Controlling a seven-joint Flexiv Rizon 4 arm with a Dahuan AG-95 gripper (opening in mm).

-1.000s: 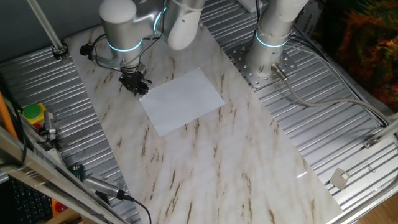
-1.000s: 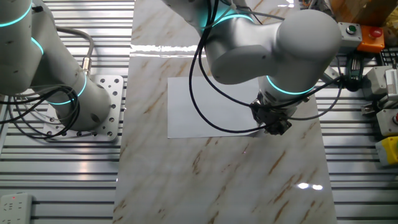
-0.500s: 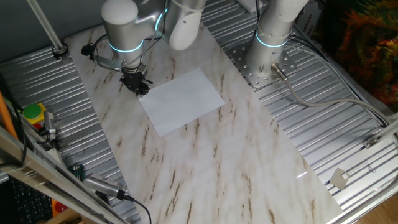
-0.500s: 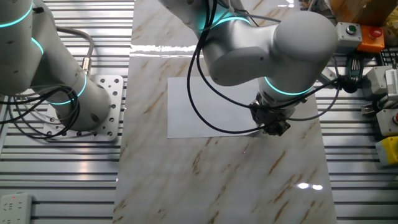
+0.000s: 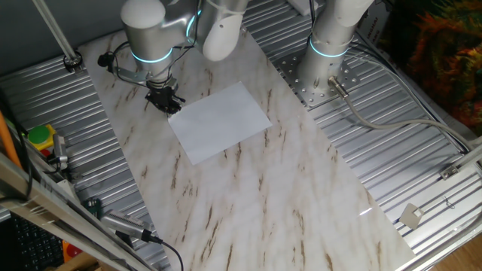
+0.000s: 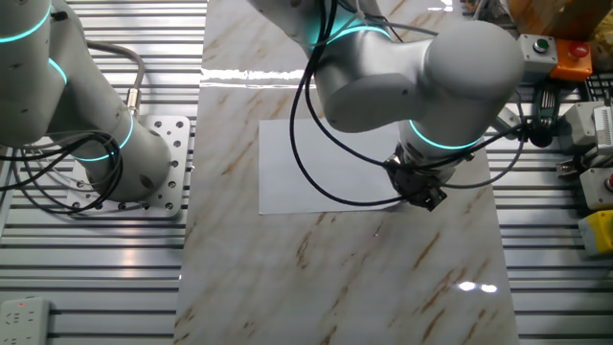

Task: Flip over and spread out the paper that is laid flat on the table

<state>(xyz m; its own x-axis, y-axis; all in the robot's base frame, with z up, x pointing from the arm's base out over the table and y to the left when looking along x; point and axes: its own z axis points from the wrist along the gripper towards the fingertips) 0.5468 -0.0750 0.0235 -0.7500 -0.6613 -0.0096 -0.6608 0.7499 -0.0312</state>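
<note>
The white paper [image 5: 220, 120] lies flat on the marble table [image 5: 263, 196]; it also shows in the other fixed view [image 6: 321, 163]. My gripper [image 5: 166, 104] points down at the sheet's corner nearest the table's left edge. Its small black fingers stand close together on that corner, which they hide. In the other fixed view the gripper [image 6: 420, 195] sits at the sheet's near right corner, low against the table [image 6: 335, 278]. The rest of the sheet lies flat.
A second arm's base [image 5: 325, 71] stands on a metal plate right of the paper, with a cable [image 5: 392, 124] running off it. Ribbed metal surfaces flank the table. A yellow and green object [image 5: 39, 138] and tools lie at the left.
My gripper has stayed in the same place, and the paper's held corner has hardly moved.
</note>
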